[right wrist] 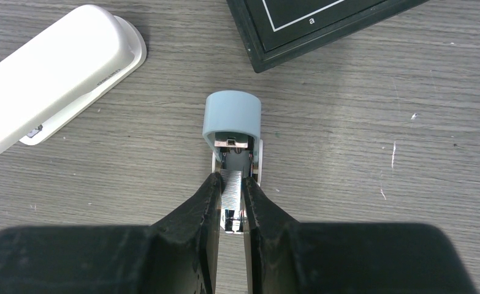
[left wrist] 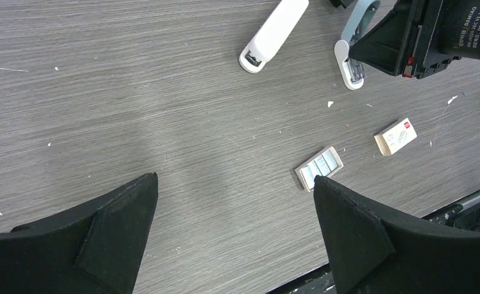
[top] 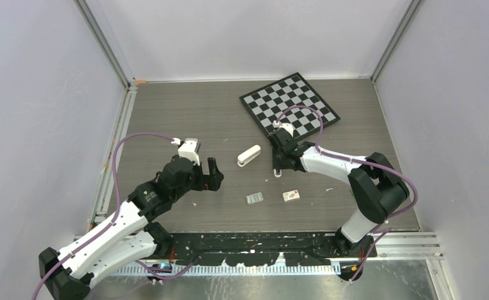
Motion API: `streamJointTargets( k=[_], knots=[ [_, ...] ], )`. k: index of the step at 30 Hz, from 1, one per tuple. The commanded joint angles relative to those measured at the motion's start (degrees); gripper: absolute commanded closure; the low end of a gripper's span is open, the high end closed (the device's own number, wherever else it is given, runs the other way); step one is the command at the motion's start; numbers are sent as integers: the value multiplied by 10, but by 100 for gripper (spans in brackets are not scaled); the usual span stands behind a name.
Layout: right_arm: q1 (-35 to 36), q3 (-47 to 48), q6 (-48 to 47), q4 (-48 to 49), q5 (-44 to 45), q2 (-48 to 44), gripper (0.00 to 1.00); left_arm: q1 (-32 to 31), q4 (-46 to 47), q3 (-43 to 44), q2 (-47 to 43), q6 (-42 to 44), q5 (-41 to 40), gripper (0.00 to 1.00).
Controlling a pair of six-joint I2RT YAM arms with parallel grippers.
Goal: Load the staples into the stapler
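Note:
The stapler [right wrist: 232,115] lies open on the table, its pale blue lid tipped up and its white channel [left wrist: 352,68] exposed. My right gripper [right wrist: 231,181] is shut on a silvery strip of staples [right wrist: 232,195], held lengthwise at the channel's near end. From above, that gripper [top: 278,167] hides most of the stapler. A small open box with more staples [top: 254,198] lies nearer the front, also seen from the left wrist [left wrist: 319,167]. My left gripper [top: 212,176] hovers open to the left of it, with nothing between its fingers [left wrist: 127,202].
A second, all-white stapler [top: 249,155] lies left of the right gripper. A small white box lid [top: 291,195] sits beside the staple box. A chessboard [top: 290,105] lies at the back right, its corner close to the open stapler.

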Motion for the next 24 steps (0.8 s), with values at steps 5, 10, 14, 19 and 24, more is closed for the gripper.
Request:
streamJointTargets(
  k=[5,10,14,19,24],
  knots=[
    [-3,18,-9,-7,-2,-36,78,-2,20,2,-5,3,-13,0],
    [-3,19,-13,-9,-1,-45,78,-2,18,11,-3,8,-19,0],
    [-3,19,-18,-10,-7,-42,78,-2,17,10,-5,10,-21,0],
    [-3,8,-19,2,-3,-35,78,-2,14,8,-8,8,-20,0],
    [-4,-4,-20,14,5,-17,78,-2,12,8,-12,8,-23,0]
  ],
)
